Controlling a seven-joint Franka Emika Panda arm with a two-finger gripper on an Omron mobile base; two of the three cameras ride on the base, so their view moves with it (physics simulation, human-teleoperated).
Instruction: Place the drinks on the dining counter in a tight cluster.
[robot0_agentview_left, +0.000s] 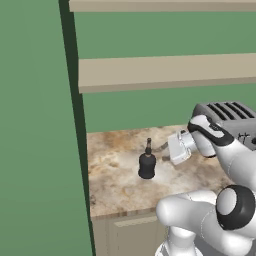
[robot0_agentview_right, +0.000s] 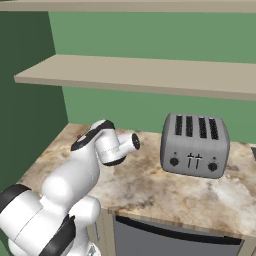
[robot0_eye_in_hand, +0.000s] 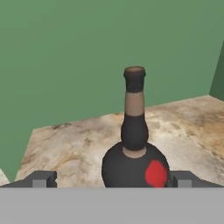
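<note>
A squat black bottle (robot0_agentview_left: 147, 165) with a thin neck and a red spot on its body (robot0_eye_in_hand: 134, 148) stands upright on the smaller marbled counter (robot0_agentview_left: 112, 185) under the beige shelves. My gripper (robot0_agentview_left: 161, 146) is level with the bottle's neck, just to its right in the left base view, and is open. In the hand view its two fingertips (robot0_eye_in_hand: 43, 179) flank the bottle's body, which sits close ahead and nearer the right tip. The gripper (robot0_eye_in_hand: 113, 180) holds nothing. The water bottle, the maroon bottle and the dining counter are out of view.
A grey four-slot toaster (robot0_agentview_right: 194, 145) stands on the counter to the right of the arm. Two beige wall shelves (robot0_agentview_left: 165, 73) hang above. A dark green wall panel (robot0_agentview_left: 40, 130) closes off the counter's left end. A cabinet front (robot0_agentview_right: 165, 240) lies below the edge.
</note>
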